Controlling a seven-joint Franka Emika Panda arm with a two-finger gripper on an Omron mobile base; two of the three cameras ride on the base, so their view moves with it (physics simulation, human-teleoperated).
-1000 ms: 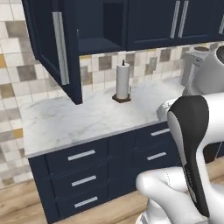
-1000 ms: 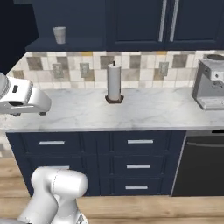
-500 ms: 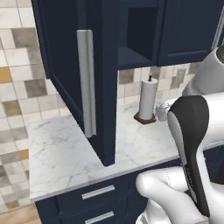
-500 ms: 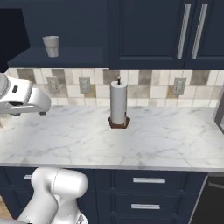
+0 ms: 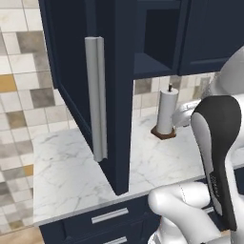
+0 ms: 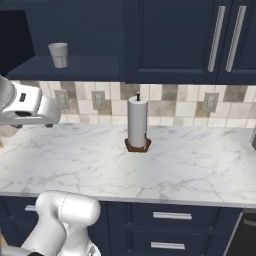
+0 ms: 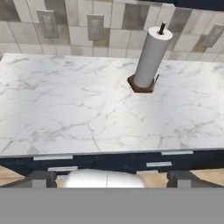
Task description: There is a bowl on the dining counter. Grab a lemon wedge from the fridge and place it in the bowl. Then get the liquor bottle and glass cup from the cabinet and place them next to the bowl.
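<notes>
Right base view: cup (image 6: 58, 54) sitting on open cabinet (image 6: 70, 67) shelf, reachable.
Gripper (image 7: 109, 178): spread wide, carrying nothing, awaiting cup.

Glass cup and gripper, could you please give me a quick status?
Gripper open, empty. Glass cup upright on open cabinet shelf. Cabinet door swung wide; paper-towel roll on counter below.

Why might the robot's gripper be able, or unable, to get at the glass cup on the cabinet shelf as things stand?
Probably able: the cabinet door stands open, the glass cup sits alone near the shelf's front, and the gripper is open, though pointed down at the counter.
</notes>
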